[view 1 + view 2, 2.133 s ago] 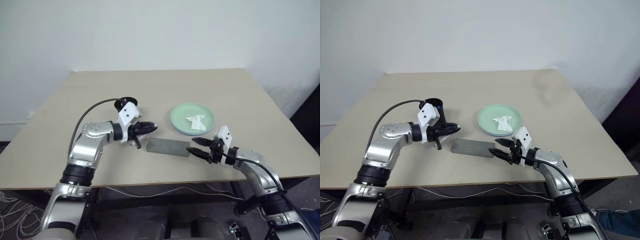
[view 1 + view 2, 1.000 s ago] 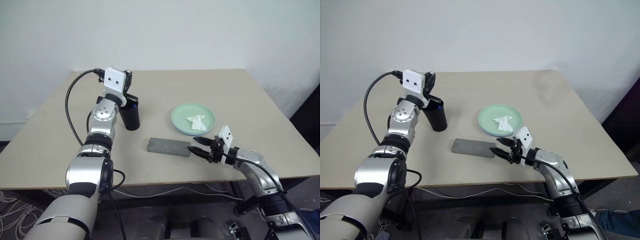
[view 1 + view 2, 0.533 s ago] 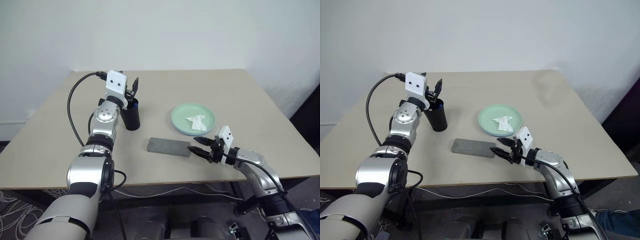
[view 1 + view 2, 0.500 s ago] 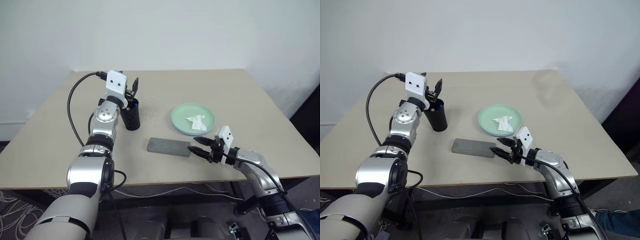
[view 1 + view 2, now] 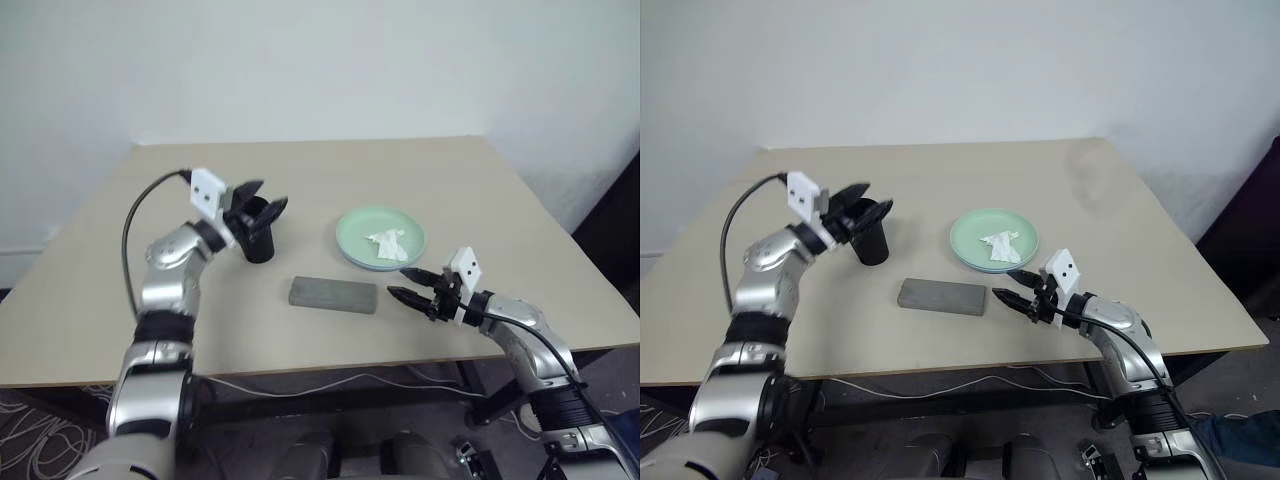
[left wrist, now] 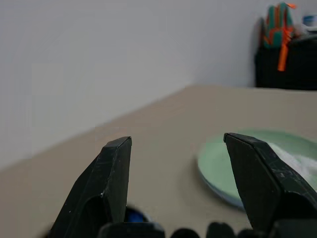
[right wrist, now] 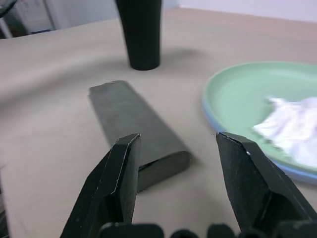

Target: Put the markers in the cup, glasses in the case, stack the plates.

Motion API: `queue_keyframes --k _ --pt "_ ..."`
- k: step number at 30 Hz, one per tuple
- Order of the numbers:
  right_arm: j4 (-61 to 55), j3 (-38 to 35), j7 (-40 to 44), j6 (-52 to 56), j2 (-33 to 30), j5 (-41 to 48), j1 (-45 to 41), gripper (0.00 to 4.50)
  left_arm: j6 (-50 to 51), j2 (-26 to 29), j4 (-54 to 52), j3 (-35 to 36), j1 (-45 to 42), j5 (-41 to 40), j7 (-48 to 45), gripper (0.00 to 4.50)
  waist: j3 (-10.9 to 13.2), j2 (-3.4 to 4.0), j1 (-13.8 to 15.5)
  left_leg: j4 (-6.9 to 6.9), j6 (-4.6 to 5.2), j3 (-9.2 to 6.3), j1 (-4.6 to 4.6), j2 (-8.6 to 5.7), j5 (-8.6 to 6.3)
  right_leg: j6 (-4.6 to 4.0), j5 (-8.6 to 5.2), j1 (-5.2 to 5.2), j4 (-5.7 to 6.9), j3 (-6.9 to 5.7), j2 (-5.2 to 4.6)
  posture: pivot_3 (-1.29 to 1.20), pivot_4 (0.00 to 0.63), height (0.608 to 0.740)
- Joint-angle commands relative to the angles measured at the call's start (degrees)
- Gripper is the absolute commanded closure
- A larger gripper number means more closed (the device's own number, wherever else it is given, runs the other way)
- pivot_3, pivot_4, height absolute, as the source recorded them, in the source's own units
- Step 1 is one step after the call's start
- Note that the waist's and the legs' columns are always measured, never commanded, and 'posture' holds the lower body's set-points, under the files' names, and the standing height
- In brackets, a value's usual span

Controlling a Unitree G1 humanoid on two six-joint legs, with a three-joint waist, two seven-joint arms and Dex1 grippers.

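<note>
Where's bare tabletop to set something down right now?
The far stretch of the table behind the cup and the plates is bare, as is its right side past the plates. It is crowded between cup, case, plates and both pincers.

A crumpled white tissue [image 5: 386,243] lies on a green plate. Far off hangs something green and orange, perhaps a bag [image 6: 278,25].
</note>
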Motion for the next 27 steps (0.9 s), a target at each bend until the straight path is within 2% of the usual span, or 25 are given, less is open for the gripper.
queue_keyframes --k 1,5,13,17,27 --pt "-0.29 -3.04 1.00 -1.82 -1.77 1.02 -1.25 1.86 4.90 1.49 -11.62 -0.04 4.88 -2.20 -0.46 1.39 0.01 0.02 0.35 0.01 0.00 0.00 0.00 0.00 0.00 -0.02 0.00 0.03 0.00 0.01 -0.02 0.00 0.000 0.738" --pt "1.83 -5.50 3.64 -1.67 -5.56 1.62 -1.66 1.86 7.07 1.06 -16.67 0.52 12.54 -2.04 1.67 1.39 0.03 0.12 0.66 0.03 0.01 0.02 0.00 0.00 0.00 -0.19 -0.09 0.19 -0.01 0.05 -0.09 0.00 0.000 0.738" --pt "6.22 -9.07 8.56 -0.70 -11.86 2.73 -1.43 1.86 3.47 0.95 -12.14 2.84 18.95 -0.99 4.60 1.39 0.02 0.22 0.62 -0.07 0.00 0.00 -0.04 0.10 -0.01 -0.23 -0.11 0.14 0.07 0.12 -0.13 0.00 0.000 0.738" --pt "9.60 -9.04 8.90 -1.95 -12.42 1.65 -2.29 1.86 2.82 0.21 -12.47 2.47 19.05 -0.56 7.03 1.39 0.02 0.23 0.62 -0.08 0.00 0.01 -0.05 0.15 -0.01 -0.24 -0.11 0.03 0.04 0.06 -0.14 0.00 0.000 0.738" --pt "3.32 -8.42 8.04 2.50 -12.43 2.60 0.70 1.86 3.69 -3.09 -18.28 0.03 24.11 0.36 10.79 1.39 0.02 0.24 0.65 -0.07 0.00 0.13 -0.11 0.14 -0.01 -0.22 -0.12 0.03 -0.07 0.14 -0.17 0.00 0.000 0.738"
